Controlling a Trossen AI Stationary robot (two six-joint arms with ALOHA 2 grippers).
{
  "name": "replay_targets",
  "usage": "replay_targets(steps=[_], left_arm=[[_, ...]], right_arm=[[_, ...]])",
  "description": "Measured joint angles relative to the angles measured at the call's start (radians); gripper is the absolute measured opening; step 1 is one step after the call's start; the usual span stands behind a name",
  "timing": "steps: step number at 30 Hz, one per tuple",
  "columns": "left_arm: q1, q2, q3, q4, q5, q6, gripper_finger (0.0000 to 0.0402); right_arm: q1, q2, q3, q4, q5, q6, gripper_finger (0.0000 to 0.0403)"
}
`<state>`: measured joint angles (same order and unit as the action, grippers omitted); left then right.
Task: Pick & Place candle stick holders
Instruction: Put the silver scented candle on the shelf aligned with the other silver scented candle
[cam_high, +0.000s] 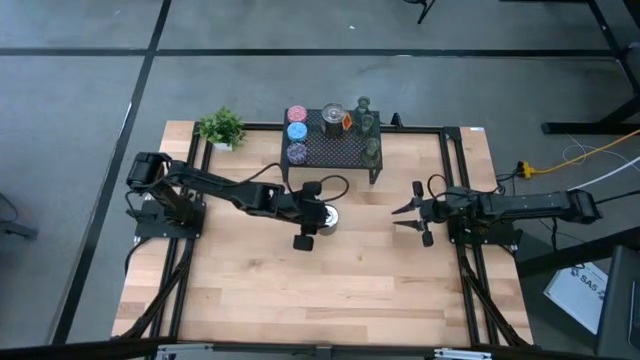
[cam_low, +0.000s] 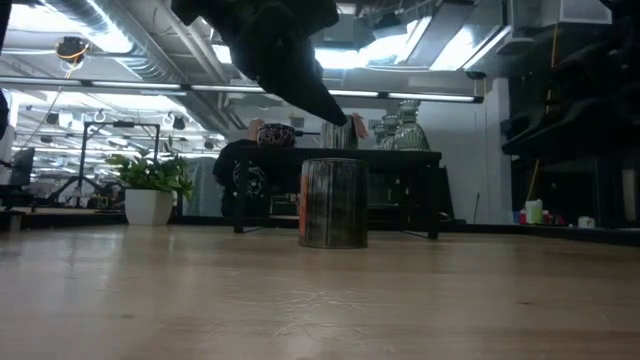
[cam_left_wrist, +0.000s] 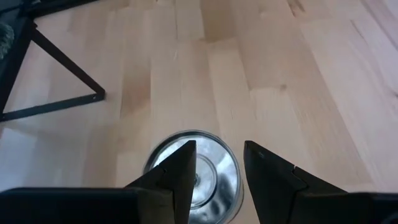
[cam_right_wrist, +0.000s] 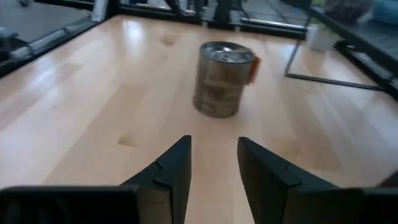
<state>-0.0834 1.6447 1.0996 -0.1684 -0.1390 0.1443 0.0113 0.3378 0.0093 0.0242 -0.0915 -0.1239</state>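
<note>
Left gripper (cam_high: 317, 214): you see it at the centre of the overhead picture, right above a silver holder (cam_high: 326, 216) on the table (cam_high: 300, 300). In its own wrist view the 2 fingers (cam_left_wrist: 180, 174) hang over the holder's open mouth (cam_left_wrist: 208, 171) with a gap between them; they pinch nothing you can see, and you cannot tell whether a tip touches the rim.

Silver holder on the table: it stands upright on the bare wood, just below the stand in the overhead picture. From table height it sits at the middle of the picture (cam_low: 333, 203) with the dark arm slanting down above it. The right wrist view shows it alone on the planks (cam_right_wrist: 222, 79), an orange tag on its side.

Right gripper (cam_high: 415, 213): you find it right of centre in the overhead picture, pointing left toward the silver holder and well apart from it. Its fingers (cam_right_wrist: 171, 171) are spread and hold nothing.

Stand (cam_high: 330, 150): black mesh, upper middle of the overhead picture. On it, along its left edge, a pink holder (cam_high: 296, 115), a blue holder (cam_high: 297, 131) and a purple holder (cam_high: 297, 152); a 2nd silver holder (cam_high: 333, 120) at its upper middle; clear glass holders (cam_high: 367, 125) on its right side.

Plant (cam_high: 221, 128): small and green, in the table's upper left corner in the overhead picture.
</note>
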Motion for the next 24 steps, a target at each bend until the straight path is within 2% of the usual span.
replay_targets(steps=[5, 8, 24], left_arm=[[0.000, 0.000, 0.000, 0.000, 0.001, -0.027, 0.0130], [0.000, 0.000, 0.000, -0.004, 0.001, -0.045, 0.0131], [-0.004, 0.035, -0.001, -0.068, 0.055, -0.021, 0.0124]], right_arm=[[0.000, 0.002, 0.000, -0.009, 0.139, 0.005, 0.0132], [0.000, 0.002, 0.000, -0.002, 0.181, 0.004, 0.0132], [0.000, 0.003, 0.000, 0.000, 0.184, 0.030, 0.0132]])
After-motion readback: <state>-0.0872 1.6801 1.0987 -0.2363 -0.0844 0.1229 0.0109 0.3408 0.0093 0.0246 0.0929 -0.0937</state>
